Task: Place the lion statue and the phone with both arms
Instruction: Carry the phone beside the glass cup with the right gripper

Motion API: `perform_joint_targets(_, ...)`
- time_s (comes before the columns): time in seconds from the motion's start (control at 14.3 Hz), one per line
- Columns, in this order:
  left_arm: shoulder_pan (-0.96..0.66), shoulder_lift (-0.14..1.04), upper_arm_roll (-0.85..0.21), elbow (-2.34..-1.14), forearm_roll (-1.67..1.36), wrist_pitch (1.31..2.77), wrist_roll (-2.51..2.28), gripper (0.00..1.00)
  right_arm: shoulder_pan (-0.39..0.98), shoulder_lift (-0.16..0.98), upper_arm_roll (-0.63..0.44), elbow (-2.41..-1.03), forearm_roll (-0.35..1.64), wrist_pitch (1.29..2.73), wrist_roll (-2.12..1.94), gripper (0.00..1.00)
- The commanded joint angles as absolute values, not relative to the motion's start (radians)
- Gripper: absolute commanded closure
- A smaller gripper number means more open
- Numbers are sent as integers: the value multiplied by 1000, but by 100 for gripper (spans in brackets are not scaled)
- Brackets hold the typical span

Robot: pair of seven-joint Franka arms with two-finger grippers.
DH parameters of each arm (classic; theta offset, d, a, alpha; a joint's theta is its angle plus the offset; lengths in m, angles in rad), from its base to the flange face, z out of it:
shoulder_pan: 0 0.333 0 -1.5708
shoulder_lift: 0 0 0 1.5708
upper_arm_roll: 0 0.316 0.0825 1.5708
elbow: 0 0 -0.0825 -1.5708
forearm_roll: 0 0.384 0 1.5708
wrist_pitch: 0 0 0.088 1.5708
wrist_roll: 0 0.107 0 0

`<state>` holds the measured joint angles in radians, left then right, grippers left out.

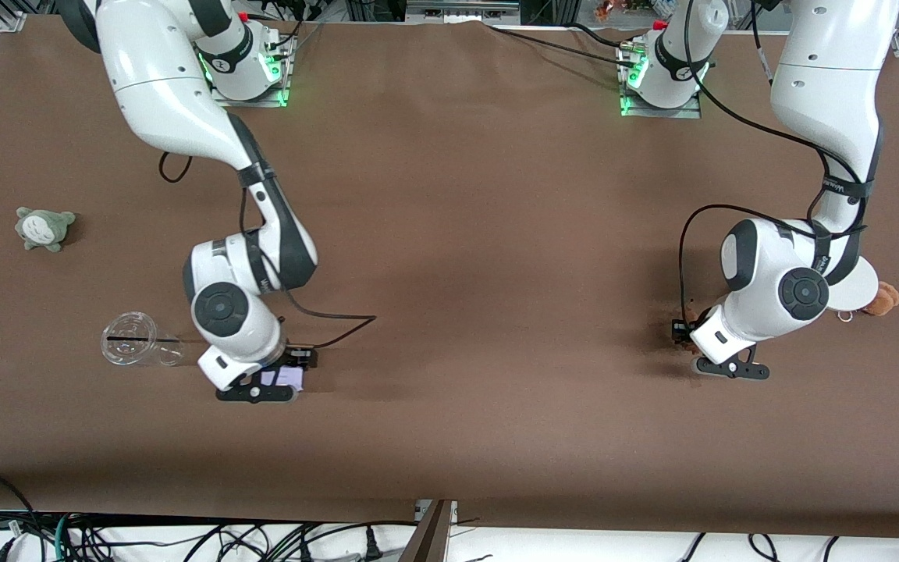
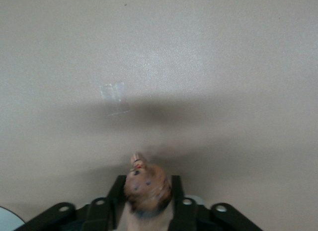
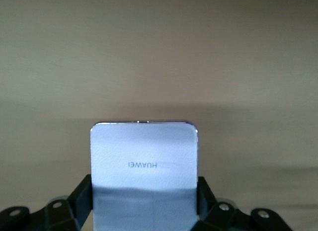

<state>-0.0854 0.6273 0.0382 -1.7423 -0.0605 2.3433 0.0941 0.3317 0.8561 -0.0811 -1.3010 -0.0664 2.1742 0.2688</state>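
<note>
Right gripper: closed on the phone, low over the table near the 8 o'clock part of the front view, just beside the clear plastic cup lying on its side.
Phone in the right wrist view: the phone is clamped across its width, one black finger on each long edge; the free short end juts forward out of the jaws.
Phone axis: its long axis appears to run along the line of the gripper's reach, with the pale face and printed brand name turned up to the wrist camera.
Why held so: an edge grip probably keeps the flat body level, so it can be lowered flat onto the table.
Left gripper: opening around the lion statue, low over the table near the 4 o'clock part of the front view; in that view the arm hides the figurine.
Lion axis: the darker mane end points out of the jaws, the body running back between the fingers; tail not visible.
Why held so: pinching the slim body at its sides likely leaves the head end free to touch down first.
Nearby at 3 o'clock: white round-based stand, brown plush toy.
At 9 o'clock: grey-green plush, well apart.
Stage, as I judge it: phone still carried, lion statue being released.
</note>
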Motion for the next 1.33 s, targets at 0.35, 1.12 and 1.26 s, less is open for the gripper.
perform_joint_targets(0.35,-75,627,32,-1712,-58,2326,101,0,209,815,-67,-1381,-58,2102,106,61)
perform_joint_targets(1.12,-37,313,37,-1524,-60,1800,110,0,161,828,-64,-1404,-60,2134,37,61)
perform_joint_targets(1.26,-28,273,38,-1447,-57,1699,110,0,152,828,-64,-1434,-60,2180,25,61)
